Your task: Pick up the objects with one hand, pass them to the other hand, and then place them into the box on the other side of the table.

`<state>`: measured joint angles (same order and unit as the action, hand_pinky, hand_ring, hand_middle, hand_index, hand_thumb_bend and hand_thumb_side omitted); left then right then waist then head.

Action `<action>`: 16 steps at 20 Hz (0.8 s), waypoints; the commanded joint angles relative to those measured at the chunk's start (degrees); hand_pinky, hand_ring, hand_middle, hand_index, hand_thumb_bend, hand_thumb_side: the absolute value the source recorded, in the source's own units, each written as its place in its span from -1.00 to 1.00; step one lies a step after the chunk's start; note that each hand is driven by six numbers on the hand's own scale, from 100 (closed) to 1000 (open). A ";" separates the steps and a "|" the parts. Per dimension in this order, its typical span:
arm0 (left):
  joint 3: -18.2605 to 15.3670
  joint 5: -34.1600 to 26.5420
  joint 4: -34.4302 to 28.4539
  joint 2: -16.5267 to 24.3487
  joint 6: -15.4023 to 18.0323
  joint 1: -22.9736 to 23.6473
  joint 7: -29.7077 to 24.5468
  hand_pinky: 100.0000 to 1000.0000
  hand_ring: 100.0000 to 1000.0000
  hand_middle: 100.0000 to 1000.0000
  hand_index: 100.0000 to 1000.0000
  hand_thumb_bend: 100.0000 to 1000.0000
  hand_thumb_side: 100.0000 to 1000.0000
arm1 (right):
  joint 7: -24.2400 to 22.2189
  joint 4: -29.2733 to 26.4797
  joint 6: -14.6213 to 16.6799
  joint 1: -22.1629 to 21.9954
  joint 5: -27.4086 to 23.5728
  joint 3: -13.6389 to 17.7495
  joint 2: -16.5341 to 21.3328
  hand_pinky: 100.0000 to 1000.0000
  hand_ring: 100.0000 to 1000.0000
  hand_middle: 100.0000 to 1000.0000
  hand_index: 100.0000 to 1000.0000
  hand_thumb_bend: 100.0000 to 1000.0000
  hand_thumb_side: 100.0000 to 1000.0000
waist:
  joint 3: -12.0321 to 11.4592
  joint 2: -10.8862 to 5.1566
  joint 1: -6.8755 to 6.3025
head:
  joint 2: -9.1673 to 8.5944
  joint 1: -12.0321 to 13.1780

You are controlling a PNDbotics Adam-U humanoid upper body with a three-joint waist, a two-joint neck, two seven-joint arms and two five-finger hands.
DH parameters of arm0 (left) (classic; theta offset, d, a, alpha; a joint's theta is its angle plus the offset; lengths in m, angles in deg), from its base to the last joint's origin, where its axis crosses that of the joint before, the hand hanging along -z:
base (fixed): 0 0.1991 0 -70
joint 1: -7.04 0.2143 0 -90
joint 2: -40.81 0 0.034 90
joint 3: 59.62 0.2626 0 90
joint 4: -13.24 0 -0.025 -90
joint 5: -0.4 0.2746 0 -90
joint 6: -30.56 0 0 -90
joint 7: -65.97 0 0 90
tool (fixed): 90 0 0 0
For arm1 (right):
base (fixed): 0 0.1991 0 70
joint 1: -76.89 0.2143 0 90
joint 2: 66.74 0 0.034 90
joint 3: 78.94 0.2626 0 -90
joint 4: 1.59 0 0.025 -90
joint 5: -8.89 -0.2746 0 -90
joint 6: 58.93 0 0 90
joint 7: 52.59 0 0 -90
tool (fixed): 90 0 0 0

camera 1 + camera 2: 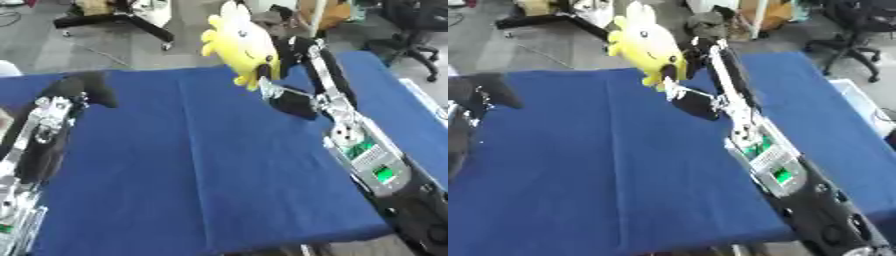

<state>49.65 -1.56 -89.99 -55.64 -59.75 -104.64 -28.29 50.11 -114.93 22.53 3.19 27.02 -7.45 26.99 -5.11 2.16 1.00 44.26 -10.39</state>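
A yellow plush toy [240, 44] with a small face hangs in the air above the far middle of the blue table [201, 170]. My right hand [278, 55] is shut on its right side, with the arm reaching in from the lower right. My left hand [87, 87] hovers over the table's far left, its dark fingers curled with nothing in them. A gap of bare cloth lies between the two hands.
A pale box edge [859, 102] shows at the table's right side. Beyond the far edge stand a black wheeled stand [122, 20] and an office chair [418, 35] on the grey floor.
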 commanded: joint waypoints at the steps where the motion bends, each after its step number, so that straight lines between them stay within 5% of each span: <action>1: 0.70 0.43 -0.37 0.19 0.32 -1.18 -1.33 0.81 0.18 0.13 0.56 -0.98 0.78 | -2.39 -1.25 1.31 0.51 -0.54 -1.73 -0.50 0.10 0.30 -0.59 -0.88 -1.00 -0.95 | -0.05 -0.38 0.02 | -0.15 3.20; 7: 3.13 0.68 -1.28 1.33 0.83 -2.06 -4.91 0.82 0.21 0.16 0.58 -0.98 0.77 | -5.16 -1.25 2.43 0.40 -1.30 -4.11 -1.15 0.09 0.30 -0.59 -0.88 -1.00 -0.95 | -0.51 -0.29 0.15 | -0.15 5.69; 16: 6.66 1.44 -3.56 2.90 1.15 -4.39 -10.55 0.82 0.24 0.20 0.61 -0.80 0.56 | -8.21 -1.25 2.90 0.74 -2.53 -6.49 -1.62 0.09 0.31 -0.59 -0.89 -1.00 -0.92 | -1.24 -0.52 0.32 | -0.15 4.16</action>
<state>56.02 -0.27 -92.11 -53.53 -58.67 -107.97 -38.15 42.38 -114.94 25.32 3.06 24.83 -13.88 25.09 -6.35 2.22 1.39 44.26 -5.86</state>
